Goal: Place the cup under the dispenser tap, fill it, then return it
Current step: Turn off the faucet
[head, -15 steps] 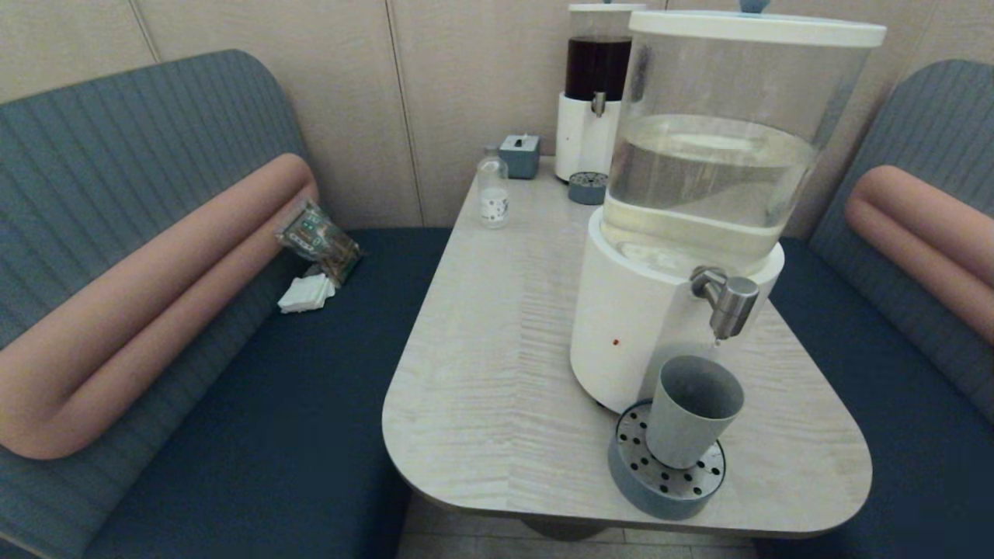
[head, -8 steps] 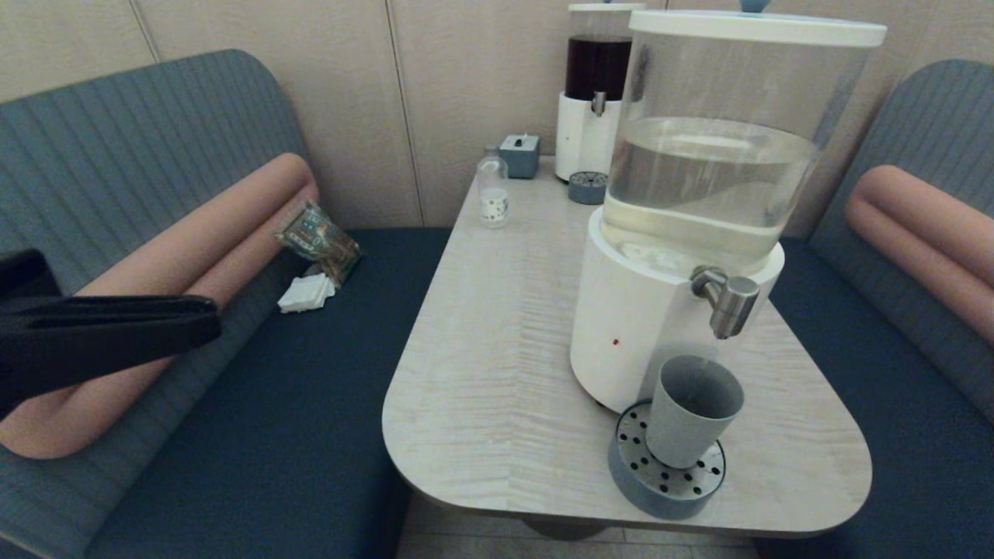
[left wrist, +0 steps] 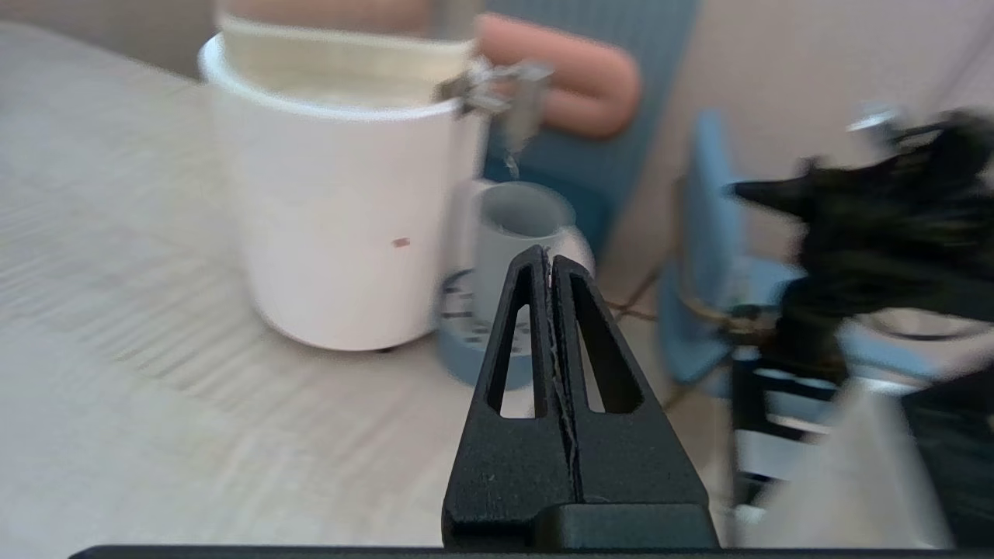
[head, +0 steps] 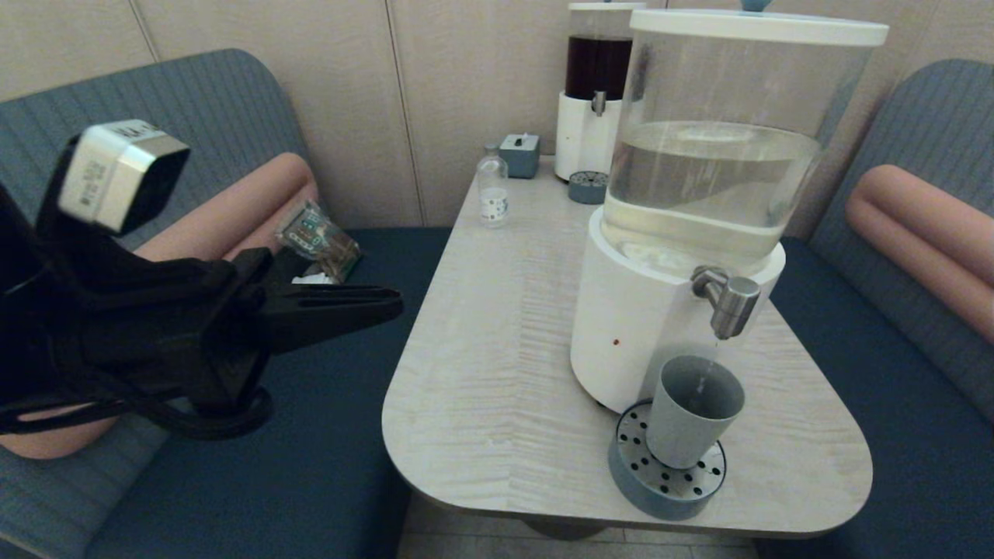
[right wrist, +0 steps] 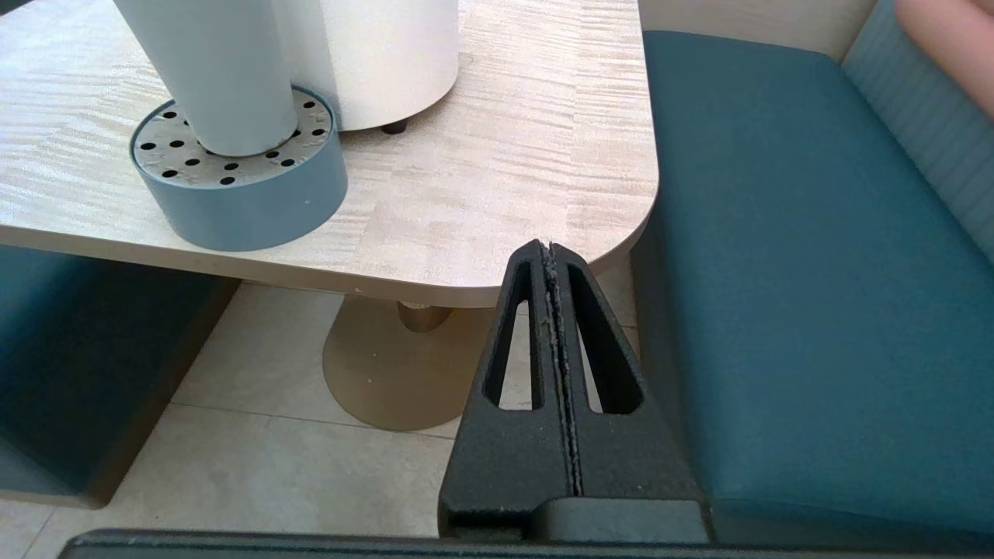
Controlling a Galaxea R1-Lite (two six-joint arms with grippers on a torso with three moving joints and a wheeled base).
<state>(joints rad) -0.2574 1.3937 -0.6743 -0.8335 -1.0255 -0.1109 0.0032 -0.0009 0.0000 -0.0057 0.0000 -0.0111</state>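
Observation:
The grey-blue cup (head: 693, 411) stands upright on the round drip tray (head: 668, 475), directly below the steel dispenser tap (head: 728, 300). A thin trickle of water falls from the tap into the cup. My left gripper (head: 396, 303) is shut and empty. It hovers over the bench left of the table and points toward the dispenser, far from the cup. In the left wrist view the left gripper (left wrist: 547, 255) lines up with the cup (left wrist: 516, 233) and the tap (left wrist: 505, 81). My right gripper (right wrist: 547, 248) is shut and parked below the table's near corner, with the cup (right wrist: 221, 78) and the tray (right wrist: 241, 198) beyond it.
The big dispenser's white base (head: 633, 326) stands behind the cup on the table (head: 497, 373). At the far end are a dark-liquid dispenser (head: 594, 93), a small tray (head: 588, 187), a grey box (head: 519, 155) and a clear bottle (head: 492, 198). A packet (head: 318, 237) lies on the left bench.
My left arm has come into the head view from the left and swung toward the table, its gripper still shut. A trickle now runs from the tap into the cup.

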